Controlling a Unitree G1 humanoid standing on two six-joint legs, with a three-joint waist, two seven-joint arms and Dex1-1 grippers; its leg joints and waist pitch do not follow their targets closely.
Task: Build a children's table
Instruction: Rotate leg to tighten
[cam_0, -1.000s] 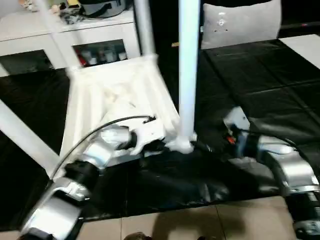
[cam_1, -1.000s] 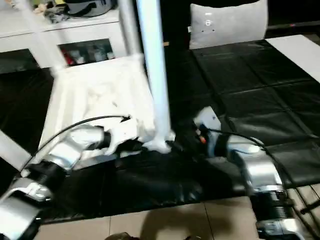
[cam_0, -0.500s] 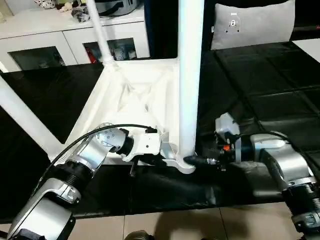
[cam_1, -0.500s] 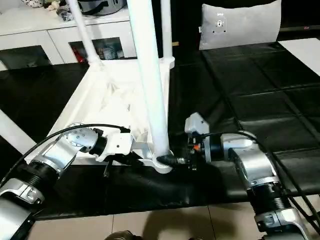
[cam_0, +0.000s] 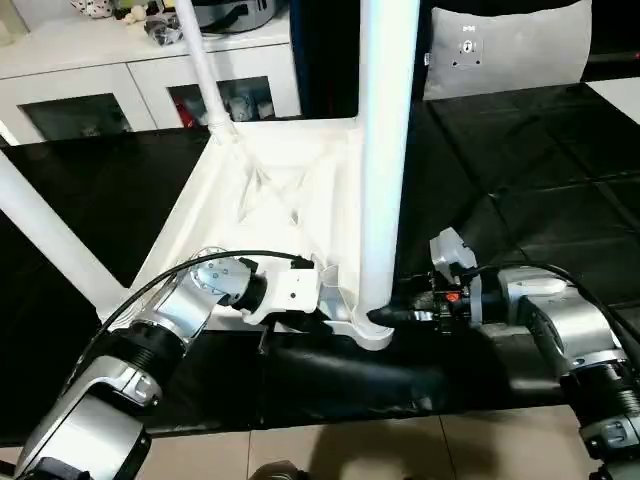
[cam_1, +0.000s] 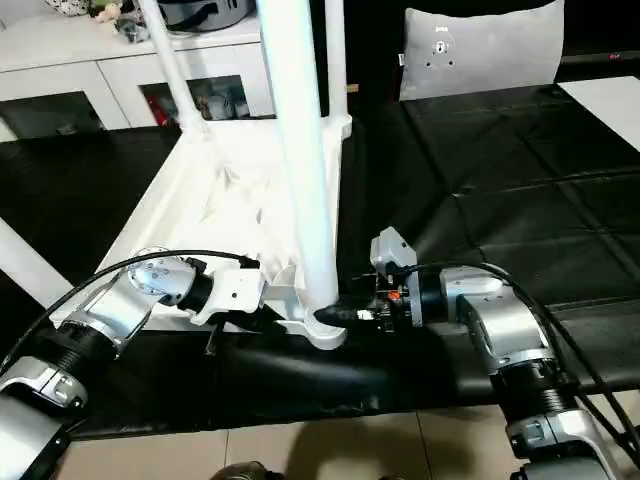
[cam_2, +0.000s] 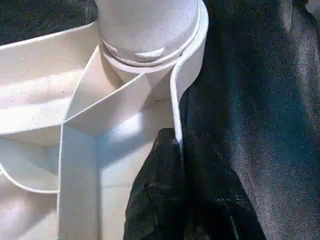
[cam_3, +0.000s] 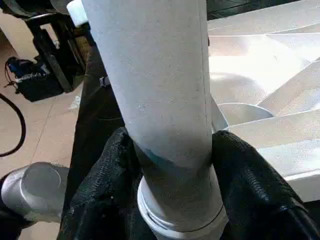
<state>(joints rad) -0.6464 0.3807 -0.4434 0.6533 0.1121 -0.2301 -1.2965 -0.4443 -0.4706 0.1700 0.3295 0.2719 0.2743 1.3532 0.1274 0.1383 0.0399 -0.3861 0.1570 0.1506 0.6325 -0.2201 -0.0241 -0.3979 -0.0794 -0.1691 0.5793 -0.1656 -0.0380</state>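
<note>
The white tabletop (cam_0: 270, 190) lies upside down on the black mat, ribbed underside up. Legs stand in its corner sockets: the near leg (cam_0: 385, 150), a back one (cam_0: 200, 60) and a left one (cam_0: 50, 240). My left gripper (cam_2: 179, 165) is shut on the tabletop's raised rim (cam_2: 175, 100), just beside the near leg's socket (cam_0: 368, 330). My right gripper (cam_3: 172, 145) comes in from the right at the foot of the near leg (cam_3: 155, 75). One finger (cam_3: 112, 165) presses each side of the tube.
A grey cushion (cam_0: 505, 50) leans at the back right. A white cabinet (cam_0: 120, 70) runs along the back left. The black mat (cam_0: 520, 180) covers the worktable under the children's table, and bare tiles (cam_0: 350, 450) start at its near edge.
The head camera has shifted. My right gripper's fingers have drawn in from wide open onto the foot of the near leg. The left gripper has kept its hold on the rim.
</note>
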